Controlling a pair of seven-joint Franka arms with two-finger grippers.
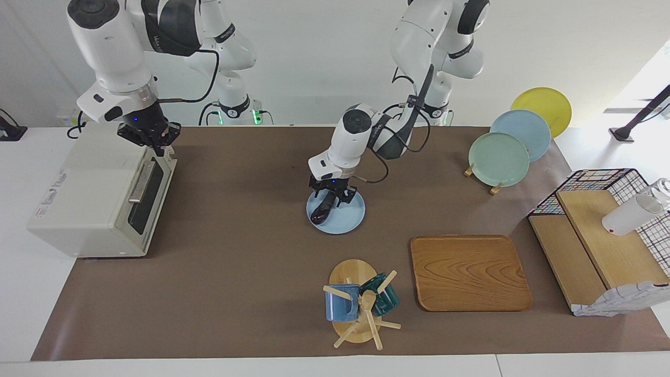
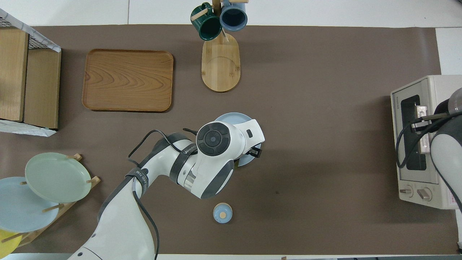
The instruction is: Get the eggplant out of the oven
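Observation:
The dark purple eggplant [image 1: 320, 208] rests tilted between the fingers of my left gripper [image 1: 330, 198], which is still open and closing on its upper end. Its lower end touches the light blue plate [image 1: 343, 220] in the middle of the table. In the overhead view my left arm hides the eggplant and only the plate's rim [image 2: 228, 117] shows. The cream-white oven [image 1: 84, 193] stands at the right arm's end of the table, its dark glass door [image 1: 146, 196] shut or nearly so; it also shows in the overhead view [image 2: 418, 144]. My right gripper [image 1: 156, 146] is at the door's top edge, above the bar handle [image 1: 139, 183].
A wooden tray [image 1: 470, 272] and a mug tree with two mugs [image 1: 358, 303] stand farther from the robots than the plate. A plate rack [image 1: 510, 146] and a wire basket with boards [image 1: 602, 230] are at the left arm's end. A small blue round lid [image 2: 222, 212] lies nearer the robots.

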